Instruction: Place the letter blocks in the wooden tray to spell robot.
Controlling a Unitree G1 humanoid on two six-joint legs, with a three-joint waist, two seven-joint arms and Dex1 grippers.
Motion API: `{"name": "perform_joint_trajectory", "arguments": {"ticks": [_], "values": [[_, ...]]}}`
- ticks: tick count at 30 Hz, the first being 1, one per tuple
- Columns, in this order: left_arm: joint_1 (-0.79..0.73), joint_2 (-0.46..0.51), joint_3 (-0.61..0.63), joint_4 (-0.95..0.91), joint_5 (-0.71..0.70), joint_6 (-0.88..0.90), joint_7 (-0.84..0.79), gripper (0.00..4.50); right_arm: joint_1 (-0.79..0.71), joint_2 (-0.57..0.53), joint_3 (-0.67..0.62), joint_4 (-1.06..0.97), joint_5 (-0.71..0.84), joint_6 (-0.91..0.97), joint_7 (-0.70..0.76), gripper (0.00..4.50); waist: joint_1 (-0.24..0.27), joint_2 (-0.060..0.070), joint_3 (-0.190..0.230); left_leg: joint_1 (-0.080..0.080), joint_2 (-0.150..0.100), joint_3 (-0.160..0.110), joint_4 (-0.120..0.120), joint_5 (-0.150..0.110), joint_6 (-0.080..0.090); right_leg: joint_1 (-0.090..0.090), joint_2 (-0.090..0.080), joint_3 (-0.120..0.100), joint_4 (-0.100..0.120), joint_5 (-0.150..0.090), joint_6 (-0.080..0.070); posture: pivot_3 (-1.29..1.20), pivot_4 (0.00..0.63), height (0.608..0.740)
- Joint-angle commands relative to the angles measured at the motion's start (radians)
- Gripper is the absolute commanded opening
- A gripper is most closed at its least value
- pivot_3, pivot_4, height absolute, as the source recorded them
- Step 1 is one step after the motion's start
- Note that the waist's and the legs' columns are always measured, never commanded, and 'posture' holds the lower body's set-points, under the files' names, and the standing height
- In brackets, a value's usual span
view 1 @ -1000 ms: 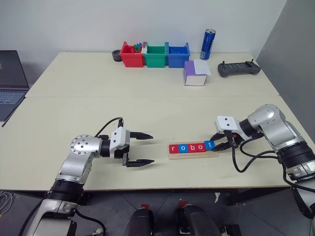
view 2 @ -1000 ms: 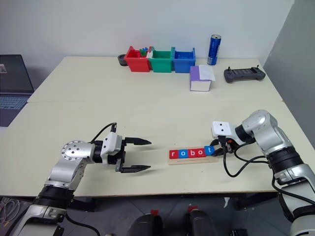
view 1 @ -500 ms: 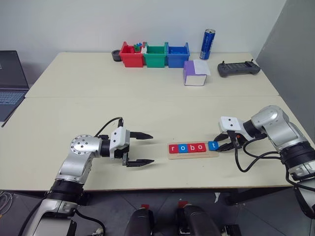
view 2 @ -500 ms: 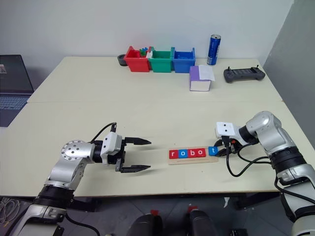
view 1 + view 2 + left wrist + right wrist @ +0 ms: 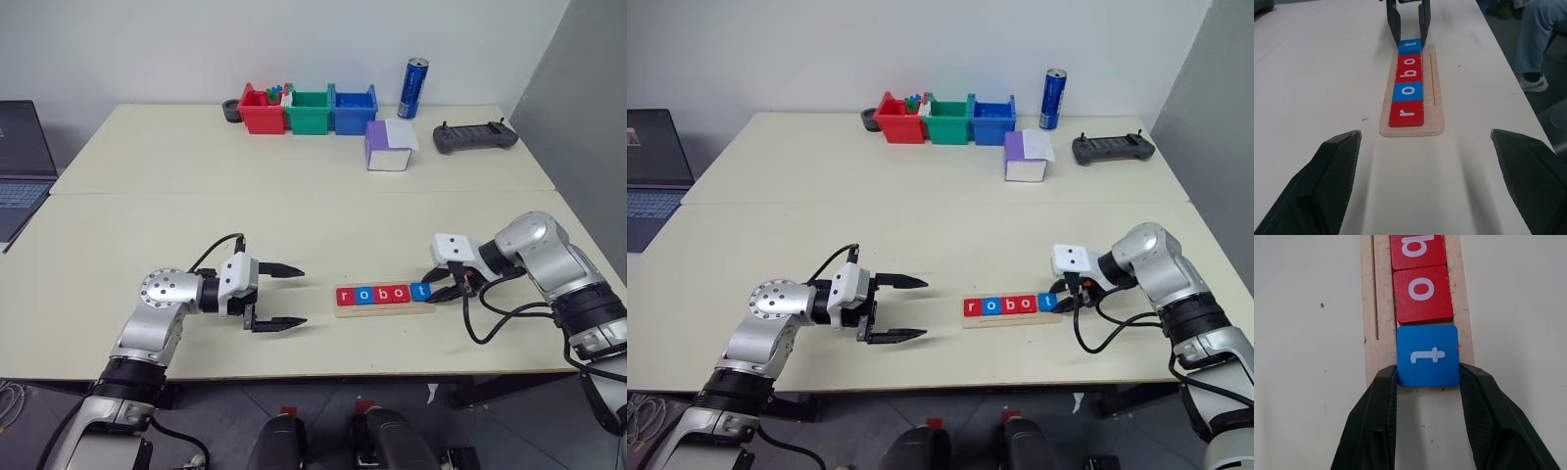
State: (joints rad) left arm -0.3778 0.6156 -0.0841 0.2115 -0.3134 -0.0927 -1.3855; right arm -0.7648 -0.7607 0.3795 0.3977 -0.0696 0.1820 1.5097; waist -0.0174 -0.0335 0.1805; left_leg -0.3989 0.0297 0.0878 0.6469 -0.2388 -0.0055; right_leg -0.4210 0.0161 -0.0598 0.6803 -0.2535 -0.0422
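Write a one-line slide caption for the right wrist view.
Right hand shut on the blue t block, seating it on the wooden tray after the red o block.

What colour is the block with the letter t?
Blue, with a white t; clearest in the right wrist view.

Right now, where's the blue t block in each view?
Left eye view: blue t block, right end of the wooden tray.
Right eye view: same spot.
Left wrist view: far end of the row.
Right wrist view: centre, between the right gripper fingers.
Shared landmark: the red o block beside it.
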Motion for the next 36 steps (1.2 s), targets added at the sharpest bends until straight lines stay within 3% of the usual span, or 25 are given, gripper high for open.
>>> {"name": "perform_joint_trajectory", "arguments": {"ticks": [1,10,19,31,36], "values": [[0.0,0.012,0.016,-0.03,-0.013,-0.002,0.006,4.5,-0.015,0.01,-0.002,-0.021,-0.004,0.001,0.0,1.45,0.0,0.0,0.0,0.0,0.0,0.0,0.0,0.0,0.0,0.0,0.0,0.0,0.0,0.0,0.0,0.0,0.15,0.74],[-0.001,0.011,0.015,-0.029,-0.013,-0.002,0.004,4.5,-0.01,0.006,-0.005,-0.028,-0.006,0.01,0.002,1.45,0.0,0.0,0.0,0.0,0.0,0.0,0.0,0.0,0.0,0.0,0.0,0.0,0.0,0.0,0.0,0.0,0.15,0.74],[-0.003,0.01,0.014,-0.029,-0.012,-0.004,0.003,4.5,-0.018,-0.005,-0.025,-0.053,0.028,0.032,0.024,4.45,0.0,0.0,0.0,0.0,0.0,0.0,0.0,0.0,0.0,0.0,0.0,0.0,0.0,0.0,0.0,0.0,0.15,0.74],[-0.001,0.015,0.013,-0.027,-0.015,-0.001,-0.002,4.5,0.017,-0.077,-0.124,-0.161,0.116,0.082,0.015,4.48,0.0,0.0,0.0,0.0,0.0,0.0,0.0,0.0,0.0,0.0,0.0,0.0,0.0,0.0,0.0,0.0,0.15,0.74],[-0.017,0.007,0.005,-0.014,-0.008,-0.004,-0.003,4.5,0.001,-0.014,-0.117,-0.077,0.097,0.049,-0.061,4.48,-0.001,0.0,0.0,0.0,0.0,0.0,0.0,0.0,0.0,0.0,0.0,0.0,0.0,0.0,0.0,0.0,0.15,0.74]]}}
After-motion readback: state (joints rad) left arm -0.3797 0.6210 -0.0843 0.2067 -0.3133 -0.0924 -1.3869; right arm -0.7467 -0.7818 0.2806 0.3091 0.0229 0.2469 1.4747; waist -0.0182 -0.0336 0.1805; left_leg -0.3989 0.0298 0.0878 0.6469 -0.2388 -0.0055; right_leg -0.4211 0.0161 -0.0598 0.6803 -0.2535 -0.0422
